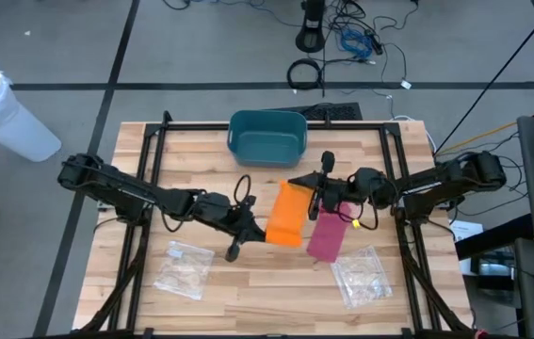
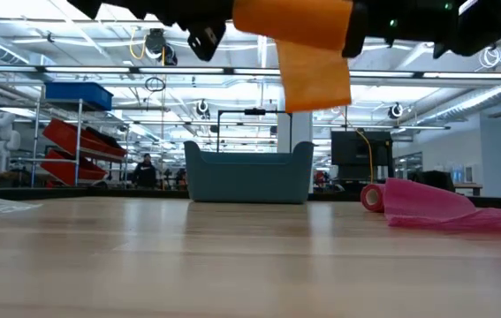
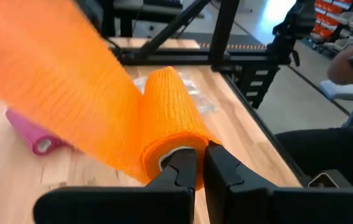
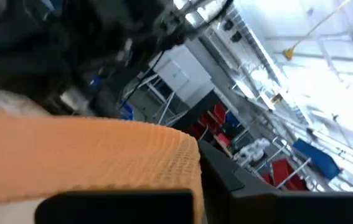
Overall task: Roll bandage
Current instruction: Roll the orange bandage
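Observation:
An orange bandage [image 1: 288, 215] is held above the table's middle between both grippers. Its rolled part [image 3: 170, 118] is at my left gripper [image 1: 252, 229], which is shut on it. A flat strip runs from the roll to my right gripper [image 1: 315, 198], which is shut on the strip's other end. In the low view the bandage [image 2: 307, 53] is well above the table, with a flap hanging down. A pink bandage [image 1: 327, 235] lies partly unrolled on the wood to the right, its rolled end [image 2: 372, 196] toward the far side. My left gripper is shut on the end of the orange roll [image 3: 175, 155], and its fingers [image 3: 226, 171] point along the roll's axis. The fingers hide whether one of them is inside the core. The roll is lifted clear of the table. My right gripper pinches the flat orange strip [image 4: 101, 155] between its two fingers [image 4: 226, 186], coming level from the table's right. One layer or several, I cannot tell. The strip is clear of the table.
A teal bin [image 1: 267, 137] stands at the table's far middle. Two clear plastic bags lie near the front, one at the left [image 1: 184, 268] and one at the right [image 1: 361, 275]. A dark frame rail runs along the table's sides and far edge [image 1: 276, 124].

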